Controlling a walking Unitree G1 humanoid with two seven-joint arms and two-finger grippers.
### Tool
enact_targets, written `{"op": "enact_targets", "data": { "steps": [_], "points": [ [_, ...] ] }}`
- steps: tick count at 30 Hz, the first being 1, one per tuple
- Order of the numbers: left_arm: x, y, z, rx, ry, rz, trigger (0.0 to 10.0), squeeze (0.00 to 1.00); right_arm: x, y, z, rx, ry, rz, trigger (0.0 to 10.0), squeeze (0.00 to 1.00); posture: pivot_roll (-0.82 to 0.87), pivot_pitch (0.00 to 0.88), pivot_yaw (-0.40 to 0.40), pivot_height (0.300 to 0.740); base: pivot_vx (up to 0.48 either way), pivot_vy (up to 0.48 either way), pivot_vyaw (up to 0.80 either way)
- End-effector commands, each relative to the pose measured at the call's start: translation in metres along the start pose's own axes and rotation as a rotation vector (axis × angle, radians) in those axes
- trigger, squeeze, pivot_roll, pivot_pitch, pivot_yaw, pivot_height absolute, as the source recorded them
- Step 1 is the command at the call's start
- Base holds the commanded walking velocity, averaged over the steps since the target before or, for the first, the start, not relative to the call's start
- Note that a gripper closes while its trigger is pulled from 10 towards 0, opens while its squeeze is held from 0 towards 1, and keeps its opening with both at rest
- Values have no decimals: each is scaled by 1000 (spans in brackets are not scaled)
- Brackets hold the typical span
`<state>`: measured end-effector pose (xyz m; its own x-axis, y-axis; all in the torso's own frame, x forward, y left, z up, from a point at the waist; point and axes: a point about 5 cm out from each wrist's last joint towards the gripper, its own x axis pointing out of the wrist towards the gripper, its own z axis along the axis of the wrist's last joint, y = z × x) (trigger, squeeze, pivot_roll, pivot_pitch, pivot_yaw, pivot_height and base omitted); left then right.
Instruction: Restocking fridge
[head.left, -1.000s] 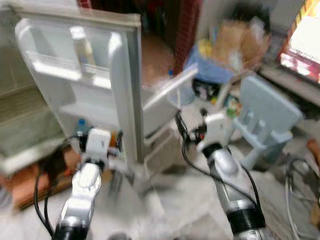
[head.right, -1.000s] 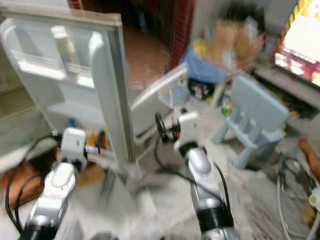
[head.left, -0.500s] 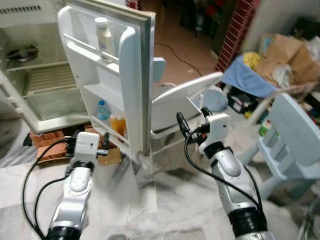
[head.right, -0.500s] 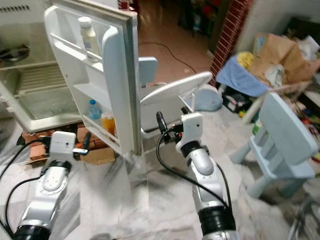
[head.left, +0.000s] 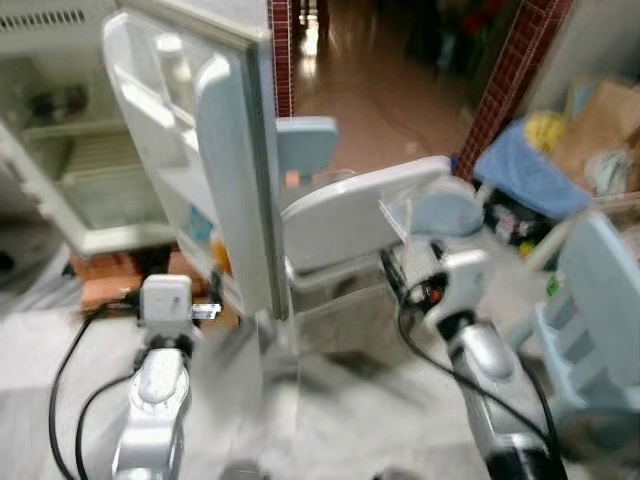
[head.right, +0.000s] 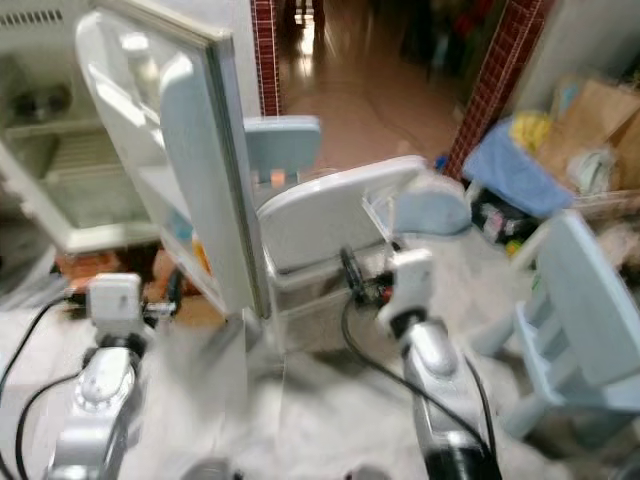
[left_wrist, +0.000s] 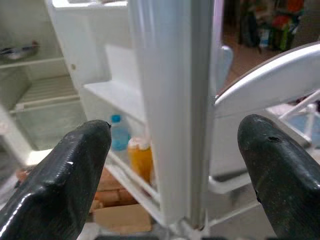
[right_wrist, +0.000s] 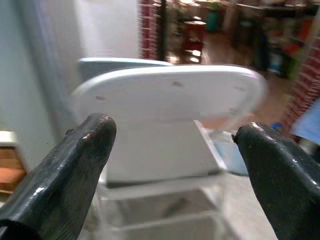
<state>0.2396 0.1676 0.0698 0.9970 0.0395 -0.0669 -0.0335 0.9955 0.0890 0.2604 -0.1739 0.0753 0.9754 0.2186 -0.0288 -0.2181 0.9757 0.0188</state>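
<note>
While the head views are motion-blurred, the fridge (head.left: 70, 130) is seen at upper left with its white door (head.left: 225, 170) swung wide, edge-on toward the camera. Door shelves are moulded white; a tall pale bottle (head.left: 180, 75) is made out on the upper shelf, blurred. The fridge interior is pale, with a wire shelf and a dark shape on the top level that is too blurred to identify. The cabinet is seen raised on bricks (head.left: 100, 290) over the pale marbled floor (head.left: 330, 400). The left end effector (left_wrist: 170, 165) is held low in front of the door's edge, fingers spread wide, nothing gripped; the door edge is seen between them but apart from both. The right end effector (right_wrist: 172, 150) is likewise spread wide and empty, aimed at a white plastic chair (head.left: 350, 205) standing just right of the door. A second, pale blue chair (head.left: 600, 300) is seen at far right, and a blue cloth (head.left: 525, 170) over clutter near a brick pillar (head.left: 505, 85). Detail lost in the head views is given sharply by the left wrist view: a small blue-capped water bottle (left_wrist: 119, 132) and an orange juice bottle (left_wrist: 140, 160) side by side on the lower door shelf. The chair's curved backrest (right_wrist: 170, 87) is resolved by the right wrist view.
</note>
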Motion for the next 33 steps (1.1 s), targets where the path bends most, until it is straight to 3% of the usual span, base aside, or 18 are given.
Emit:
{"op": "enact_targets", "data": {
  "steps": [1, 6, 20, 28, 33],
  "points": [
    [-1, 14, 2, 20, -6, 37, 10000, 0, 8, 14, 13, 9, -55, 47, 10000, 0, 88, 0, -28, 740, 454, 0, 0],
    [-3, 12, 3, 10, -10, 34, 10000, 0, 10, 18, 18, 11, -74, 75, 10000, 0, 90, 0, -33, 740, 450, 0, 0],
    [-7, 1, 0, -6, 15, 29, 10000, 0, 10, 21, 25, 24, -87, 98, 10000, 0, 90, 0, -37, 740, 395, 0, 765],
    [-8, -5, -19, -33, 161, 22, 10000, 0, 28, 22, 36, -33, -110, 159, 10000, 0, 104, 0, -43, 740, 0, 0, 0],
    [-10, -8, -30, -20, 239, -12, 10000, 0, 44, 20, 48, -47, -145, 139, 10000, 0, 116, 0, -45, 740, 0, 0, 800]
  ]
}}
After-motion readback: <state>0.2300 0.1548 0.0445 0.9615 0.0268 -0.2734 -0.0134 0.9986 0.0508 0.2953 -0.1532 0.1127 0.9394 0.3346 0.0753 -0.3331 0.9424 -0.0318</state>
